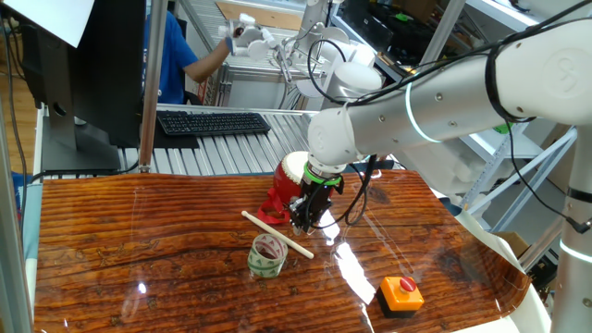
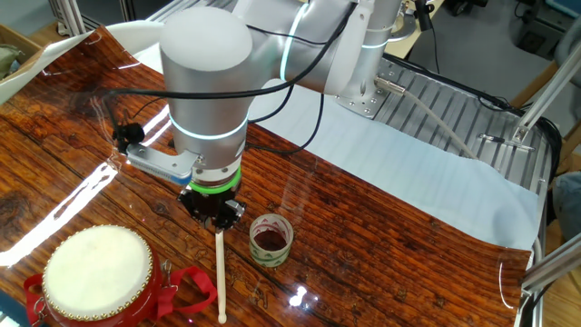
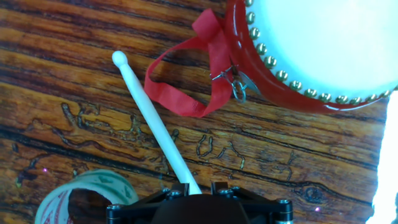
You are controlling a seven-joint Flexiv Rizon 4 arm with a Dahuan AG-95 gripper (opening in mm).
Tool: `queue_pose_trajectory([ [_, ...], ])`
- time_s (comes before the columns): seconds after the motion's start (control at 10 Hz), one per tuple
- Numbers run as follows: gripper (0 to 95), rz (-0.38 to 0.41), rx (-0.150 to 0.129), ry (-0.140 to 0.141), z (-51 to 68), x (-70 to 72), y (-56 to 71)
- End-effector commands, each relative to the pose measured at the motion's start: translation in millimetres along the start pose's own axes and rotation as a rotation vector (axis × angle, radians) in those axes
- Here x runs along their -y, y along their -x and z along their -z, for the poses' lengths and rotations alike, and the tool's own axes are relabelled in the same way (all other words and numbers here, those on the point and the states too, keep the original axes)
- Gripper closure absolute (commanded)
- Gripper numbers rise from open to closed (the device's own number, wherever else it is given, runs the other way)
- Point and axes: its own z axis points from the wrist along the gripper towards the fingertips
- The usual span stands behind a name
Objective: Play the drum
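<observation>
The red drum with a cream-white skin stands on the wooden table, also in the other fixed view and at the hand view's top right. A red ribbon trails from it. A pale wooden drumstick lies flat on the table beside the drum, also in both fixed views. My gripper hangs just over the stick's butt end. Its jaws stand slightly apart, above the stick, not around it.
A green-rimmed tape roll stands close to the stick, also in the other fixed view and the hand view. An orange push button on a black base sits near the front right edge. A person works behind the table.
</observation>
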Motion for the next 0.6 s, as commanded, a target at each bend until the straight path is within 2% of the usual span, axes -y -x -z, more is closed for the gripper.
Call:
queue_pose_trajectory([
  [0.1, 76.0, -0.007, -0.002, -0.004, 0.1, 0.2, -1.5],
  [0.6, 76.0, 0.015, 0.001, -0.003, 2.0, -0.5, -2.2],
])
